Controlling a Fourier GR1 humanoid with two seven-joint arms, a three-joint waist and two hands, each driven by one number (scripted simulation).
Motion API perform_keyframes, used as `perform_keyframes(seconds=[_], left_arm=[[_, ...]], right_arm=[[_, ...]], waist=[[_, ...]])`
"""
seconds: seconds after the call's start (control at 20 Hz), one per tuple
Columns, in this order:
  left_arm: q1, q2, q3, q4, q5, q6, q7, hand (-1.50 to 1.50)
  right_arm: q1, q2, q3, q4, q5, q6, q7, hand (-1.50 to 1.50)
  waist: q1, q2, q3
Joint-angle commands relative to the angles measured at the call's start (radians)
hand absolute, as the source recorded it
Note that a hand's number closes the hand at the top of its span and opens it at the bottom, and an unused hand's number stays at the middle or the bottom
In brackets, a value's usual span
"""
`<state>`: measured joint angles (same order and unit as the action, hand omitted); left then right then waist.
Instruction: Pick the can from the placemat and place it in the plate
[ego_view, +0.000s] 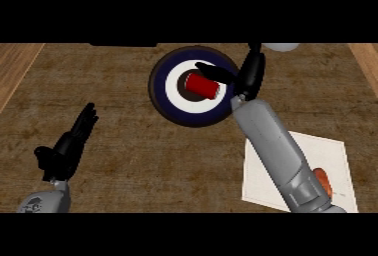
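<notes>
The red can (202, 85) sits over the dark centre of the round plate (164, 97) — a plate with a dark blue band and a darker rim — while the right hand (249, 75) reaches across from the plate's right side, its dark fingers (212, 71) lying against the can's upper edge. Whether those fingers are curled round the can or merely resting beside it cannot be made out from above. The can appears tilted: its lighter round end faces down and to the right, and its long axis seems to run from upper left to lower right across the plate instead of standing straight up. That lean is the main risk — if the hand lets go before the base is flat, the can could tip and roll toward the rim, and a sideways withdrawal of the fingers could drag it along. The white placemat (332, 160) lies well apart, at lower right under the right forearm, with a small orange item (323, 181) on it. The left hand (70, 145) rests at the view's left, fingers straight.
</notes>
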<state>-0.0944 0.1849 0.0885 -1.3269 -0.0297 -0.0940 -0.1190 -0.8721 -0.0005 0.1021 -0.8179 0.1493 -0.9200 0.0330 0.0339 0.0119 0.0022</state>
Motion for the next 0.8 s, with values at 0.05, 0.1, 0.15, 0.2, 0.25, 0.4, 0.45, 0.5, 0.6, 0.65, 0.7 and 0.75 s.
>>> perform_keyframes(seconds=[0.05,0.1,0.15,0.2,0.25,0.4,0.45,0.5,0.6,0.65,0.7,0.75], left_arm=[[0.029,0.001,0.021,0.038,-0.005,0.009,-0.065,0.00],[0.011,-0.023,-0.005,0.009,-0.021,0.032,-0.022,0.00],[0.022,0.007,0.018,-0.039,0.021,-0.004,0.041,0.00],[0.056,-0.019,0.002,0.006,0.000,0.007,-0.044,0.00],[0.052,0.003,0.011,-0.035,0.014,-0.011,0.003,0.00],[0.010,0.012,0.030,0.023,0.010,-0.010,-0.027,0.00],[0.049,-0.005,0.014,-0.035,0.003,0.007,0.001,0.00],[0.073,-0.028,-0.011,-0.078,-0.019,0.031,0.014,0.00],[-0.012,-0.014,0.024,-0.027,0.003,0.033,0.040,0.00],[0.042,0.018,0.030,-0.037,0.022,-0.025,0.001,0.00],[0.037,-0.009,0.016,-0.004,-0.008,0.007,-0.017,0.00],[0.059,0.016,0.030,-0.051,0.008,-0.014,-0.005,0.00]], right_arm=[[0.180,0.001,-0.106,-0.152,-0.227,0.115,-0.257,-1.50],[0.228,0.001,-0.085,-0.188,-0.266,0.124,-0.296,-1.50],[0.284,0.001,-0.124,-0.196,-0.257,0.184,-0.355,-1.50],[0.336,-0.010,-0.175,-0.178,-0.305,0.254,-0.435,-1.50],[0.310,-0.052,-0.192,-0.166,-0.307,0.291,-0.423,-1.50],[0.406,-0.100,-0.212,-0.172,-0.348,0.434,-0.511,-1.50],[0.419,-0.113,-0.234,-0.143,-0.362,0.474,-0.568,-1.50],[0.424,-0.093,-0.229,-0.104,-0.350,0.466,-0.593,-1.50],[0.490,-0.161,-0.228,-0.137,-0.354,0.557,-0.620,-1.50],[0.473,-0.146,-0.257,-0.030,-0.379,0.609,-0.696,-1.50],[0.447,-0.195,-0.253,-0.074,-0.370,0.618,-0.617,-1.50],[0.415,-0.156,-0.280,0.064,-0.370,0.622,-0.749,-1.50]], waist=[[-0.018,-0.002,0.000],[-0.022,-0.007,0.000],[-0.028,-0.010,0.000],[-0.027,-0.004,0.001],[-0.027,-0.009,-0.001],[-0.035,-0.009,-0.001],[-0.029,-0.010,-0.001],[-0.027,-0.011,-0.001],[-0.035,-0.011,-0.001],[-0.025,-0.008,-0.001],[-0.031,-0.011,-0.002],[-0.022,-0.009,-0.001]])
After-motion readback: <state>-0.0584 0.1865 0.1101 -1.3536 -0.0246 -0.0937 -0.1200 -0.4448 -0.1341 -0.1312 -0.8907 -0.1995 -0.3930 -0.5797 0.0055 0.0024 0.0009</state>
